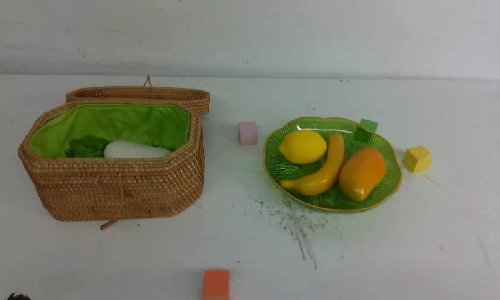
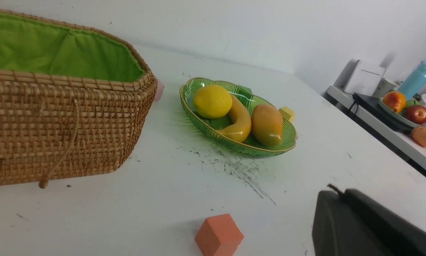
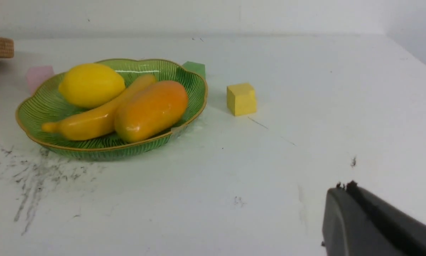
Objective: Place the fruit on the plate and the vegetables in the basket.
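The green plate (image 1: 389, 185) right of centre carries the fruit: a lemon (image 1: 302, 146), a banana (image 1: 322, 168) and a mango (image 1: 361, 173). At the left stands the wicker basket (image 1: 120, 187), lid back, with a white radish (image 1: 135, 150) and its green leaves lying on the green lining; other vegetables are hidden from me. My left gripper (image 2: 340, 193) is shut and empty, well above the bare table in front of the plate (image 2: 198, 119). My right gripper (image 3: 345, 188) is likewise shut and empty, near the table's front, well short of the plate (image 3: 38, 110). Neither arm shows in the front view.
Foam cubes lie about: pink (image 1: 247, 133) between basket and plate, green (image 1: 368, 125) behind the plate, yellow (image 1: 417, 158) to its right, orange (image 1: 216, 284) at the front edge. Black scuff marks (image 1: 295, 225) stain the table. A side shelf (image 2: 394, 131) holds other fruit and a bottle.
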Available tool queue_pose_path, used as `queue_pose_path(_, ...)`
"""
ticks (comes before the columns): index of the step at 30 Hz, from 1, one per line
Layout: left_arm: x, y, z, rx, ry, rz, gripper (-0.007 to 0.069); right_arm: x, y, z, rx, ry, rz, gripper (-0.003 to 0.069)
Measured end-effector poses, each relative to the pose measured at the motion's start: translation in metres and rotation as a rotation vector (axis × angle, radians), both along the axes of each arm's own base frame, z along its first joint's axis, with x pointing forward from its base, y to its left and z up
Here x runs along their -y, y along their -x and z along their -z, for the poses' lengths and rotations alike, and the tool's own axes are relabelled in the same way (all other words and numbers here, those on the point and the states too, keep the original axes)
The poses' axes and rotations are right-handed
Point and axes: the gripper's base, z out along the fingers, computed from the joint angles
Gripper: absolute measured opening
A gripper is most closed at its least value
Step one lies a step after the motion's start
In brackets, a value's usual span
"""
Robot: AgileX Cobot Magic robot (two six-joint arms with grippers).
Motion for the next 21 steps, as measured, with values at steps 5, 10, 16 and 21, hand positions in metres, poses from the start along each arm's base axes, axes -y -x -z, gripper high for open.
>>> queue_pose_path(5, 0.000, 0.000, 0.000, -0.001, 0.000, 0.000, 0.0011, 0.001, 0.004, 0.016, -0.040, 0.004, 0.006, -0.0018)
queue_pose_path(10, 0.000, 0.000, 0.000, -0.001, 0.000, 0.000, 0.0018, 0.001, 0.006, 0.023, -0.132, 0.010, 0.010, -0.0018)
queue_pose_path(16, 0.000, 0.000, 0.000, -0.001, 0.000, 0.000, 0.0020, 0.001, 0.006, 0.023, -0.134, 0.011, 0.010, -0.0015)
queue_pose_path(21, 0.000, 0.000, 0.000, -0.001, 0.000, 0.000, 0.0022, 0.001, 0.006, 0.023, -0.134, 0.011, 0.010, -0.0012)
